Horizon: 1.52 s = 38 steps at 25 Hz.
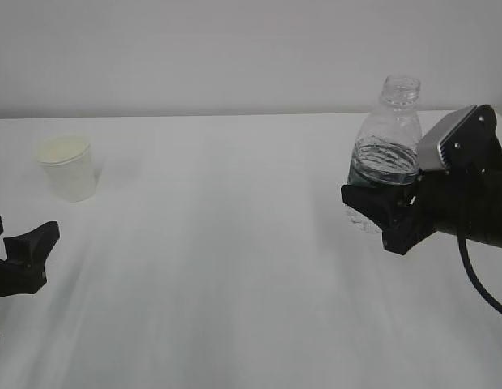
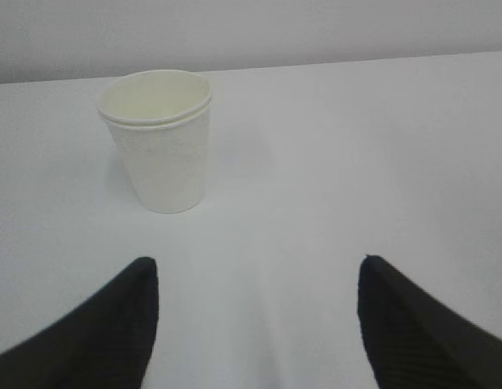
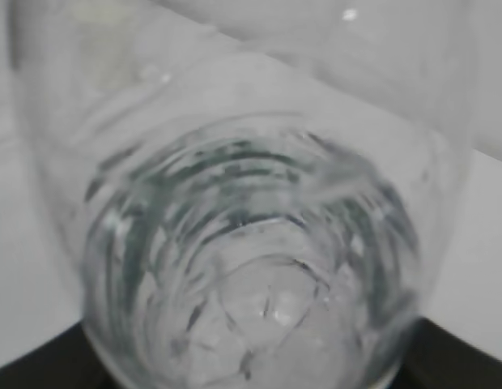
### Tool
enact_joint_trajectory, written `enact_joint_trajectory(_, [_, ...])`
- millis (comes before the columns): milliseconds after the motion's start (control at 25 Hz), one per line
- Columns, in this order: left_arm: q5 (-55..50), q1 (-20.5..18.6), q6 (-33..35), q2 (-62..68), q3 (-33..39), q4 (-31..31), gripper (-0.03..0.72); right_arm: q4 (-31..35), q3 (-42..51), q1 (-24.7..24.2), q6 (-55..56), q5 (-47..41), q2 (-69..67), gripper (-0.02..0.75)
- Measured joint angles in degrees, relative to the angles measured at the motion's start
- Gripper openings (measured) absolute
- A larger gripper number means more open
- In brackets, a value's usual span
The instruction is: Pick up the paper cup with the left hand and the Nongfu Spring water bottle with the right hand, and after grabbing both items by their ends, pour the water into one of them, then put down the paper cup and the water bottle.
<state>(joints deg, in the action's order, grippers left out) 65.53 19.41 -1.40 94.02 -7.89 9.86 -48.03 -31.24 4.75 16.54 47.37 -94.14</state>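
Observation:
The off-white paper cup (image 1: 67,168) stands upright at the far left of the white table (image 1: 235,267). In the left wrist view the paper cup (image 2: 160,138) is ahead and a little left of my jaws. My left gripper (image 1: 23,237) (image 2: 257,263) hovers low at the near left, open and holding nothing. The clear Nongfu Spring water bottle (image 1: 386,150) is upright at the right, neck uncapped, with its ribbed plastic just above my fingers. My right gripper (image 1: 374,215) is shut on its lower end. The bottle's ribbed base (image 3: 259,275) fills the right wrist view.
A pale wall (image 1: 235,49) closes off the table's far edge. Bare white tabletop (image 2: 332,162) lies between the cup and the bottle. A black cable (image 1: 478,279) loops below the right arm.

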Motion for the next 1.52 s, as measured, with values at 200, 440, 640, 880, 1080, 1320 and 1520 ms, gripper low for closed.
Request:
enact_joint_trajectory(200, [0.00, 0.00, 0.42, 1.06, -0.23, 1.35, 0.540, 0.00, 0.00, 0.00, 0.10, 0.00, 0.00, 0.425])
enact_joint_trajectory(440, [0.00, 0.00, 0.42, 6.92, -3.49, 1.48, 0.540, -0.03, 0.00, 0.00, 0.22, 0.00, 0.00, 0.425])
enact_joint_trajectory(640, [0.00, -2.58, 0.42, 10.19, -5.92, -0.74, 0.539, -0.12, 0.00, 0.00, 0.22, -0.42, 0.00, 0.425])
enact_joint_trajectory(880, [0.03, -10.68, 0.31, 10.44, -7.14, -8.02, 0.538, -0.12, 0.00, 0.00, 0.32, -1.73, 0.00, 0.425])
enact_joint_trajectory(1080, [0.03, -17.51, -2.07, 10.44, -8.53, -14.99, 0.538, -0.12, 0.00, 0.00, 0.32, -1.73, 0.00, 0.424])
enact_joint_trajectory(1320, [0.12, -19.82, -2.67, 12.17, -10.71, -19.68, 0.538, -0.12, 0.00, 0.00, 0.32, -1.73, 0.00, 0.425])
enact_joint_trajectory(1520, [0.12, -19.82, -2.81, 14.63, -12.84, -20.75, 0.538, -0.12, 0.00, 0.00, 0.32, -1.73, 0.00, 0.425])
